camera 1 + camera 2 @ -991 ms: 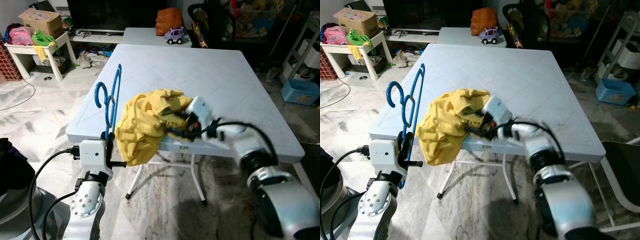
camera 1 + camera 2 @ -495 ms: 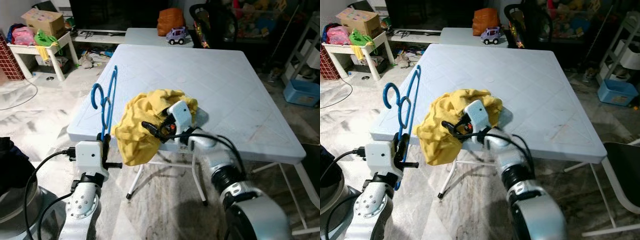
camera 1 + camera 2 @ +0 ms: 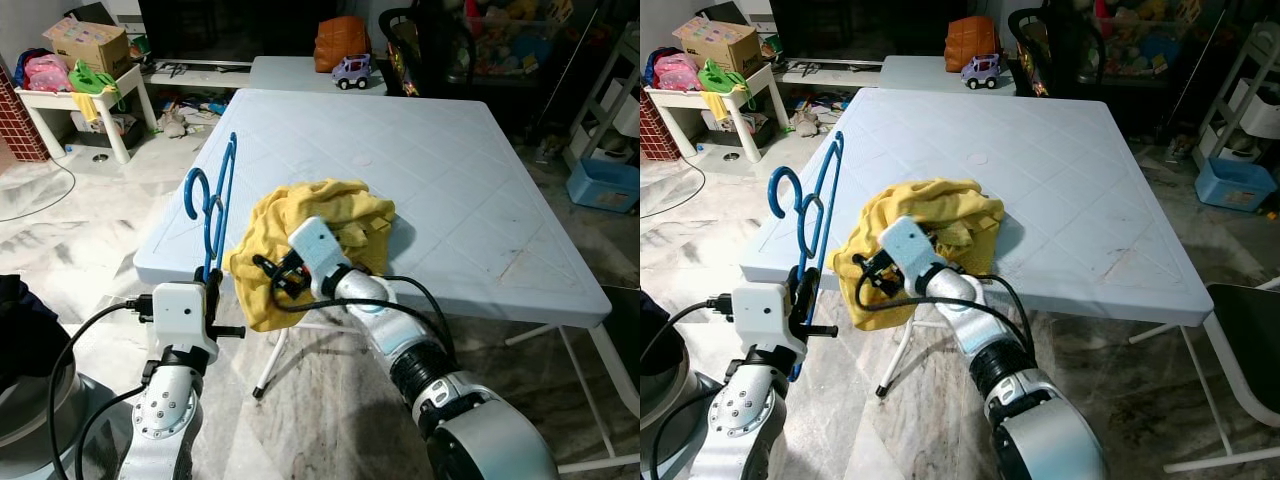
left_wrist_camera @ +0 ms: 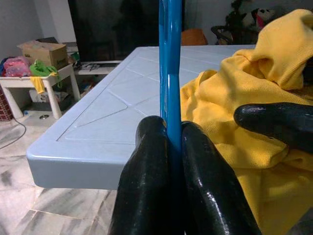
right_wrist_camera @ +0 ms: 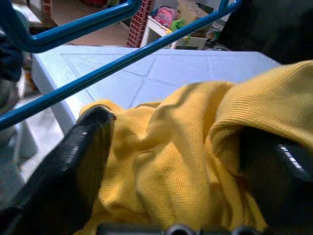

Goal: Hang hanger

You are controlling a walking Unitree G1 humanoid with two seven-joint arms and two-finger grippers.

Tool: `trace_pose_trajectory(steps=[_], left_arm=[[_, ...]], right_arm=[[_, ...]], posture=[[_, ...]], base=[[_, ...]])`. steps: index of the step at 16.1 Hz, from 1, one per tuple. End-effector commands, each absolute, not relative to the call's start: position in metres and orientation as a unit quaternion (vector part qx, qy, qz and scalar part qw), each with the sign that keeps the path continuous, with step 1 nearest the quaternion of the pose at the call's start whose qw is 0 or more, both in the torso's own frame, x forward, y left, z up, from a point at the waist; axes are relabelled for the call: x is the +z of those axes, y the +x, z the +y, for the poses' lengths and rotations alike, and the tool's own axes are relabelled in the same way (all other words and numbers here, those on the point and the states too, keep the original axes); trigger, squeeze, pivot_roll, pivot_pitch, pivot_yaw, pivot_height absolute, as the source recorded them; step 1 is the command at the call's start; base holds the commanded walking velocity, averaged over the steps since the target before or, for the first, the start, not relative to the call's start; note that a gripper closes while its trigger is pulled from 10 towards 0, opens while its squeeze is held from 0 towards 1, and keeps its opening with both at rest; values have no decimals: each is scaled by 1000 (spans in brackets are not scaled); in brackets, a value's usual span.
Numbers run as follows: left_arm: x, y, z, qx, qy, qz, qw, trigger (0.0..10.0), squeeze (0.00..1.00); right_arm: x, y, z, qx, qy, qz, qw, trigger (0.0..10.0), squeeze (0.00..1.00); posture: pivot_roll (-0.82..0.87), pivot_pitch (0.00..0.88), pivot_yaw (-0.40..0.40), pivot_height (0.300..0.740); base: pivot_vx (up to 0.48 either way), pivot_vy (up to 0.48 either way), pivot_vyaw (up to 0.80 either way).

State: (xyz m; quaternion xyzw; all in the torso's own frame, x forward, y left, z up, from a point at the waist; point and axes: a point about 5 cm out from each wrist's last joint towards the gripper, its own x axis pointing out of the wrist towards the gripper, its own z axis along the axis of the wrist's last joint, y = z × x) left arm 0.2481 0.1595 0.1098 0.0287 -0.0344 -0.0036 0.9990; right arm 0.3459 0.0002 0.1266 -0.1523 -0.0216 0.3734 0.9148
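Table | left pincer clamps hanger upright | right pincer straddles shirt

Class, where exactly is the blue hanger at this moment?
The blue hanger stands upright at the white table's near left corner, pinched in the left end effector, just left of the yellow garment.

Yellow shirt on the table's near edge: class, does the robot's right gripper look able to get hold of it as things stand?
Probably yes. The right gripper is already at the yellow shirt, its open fingers spread around a fold of cloth, with nothing between. The left gripper holds the blue hanger beside it.
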Motion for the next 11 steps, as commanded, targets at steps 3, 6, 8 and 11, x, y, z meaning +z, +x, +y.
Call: trace_pose_trajectory(steps=[3,6,8,11], left_arm=[[117,247,159,-1,32,-47,998,10000,0],[116,247,159,0,31,-46,998,10000,0],[116,248,157,-2,29,-46,998,10000,0],[116,248,156,-3,28,-47,999,10000,0]], right_arm=[[131,348,7,360,-187,-32,913,0,0],[123,350,-1,348,-194,-7,917,0,0],[111,351,-8,332,-144,53,931,0,0],[97,352,-19,303,-100,119,940,0,0]], posture=[[150,0,-36,740],[144,0,-37,740],[142,0,-37,740],[142,0,-38,740]], base=[[0,0,0],[0,0,0],[0,0,0],[0,0,0]])
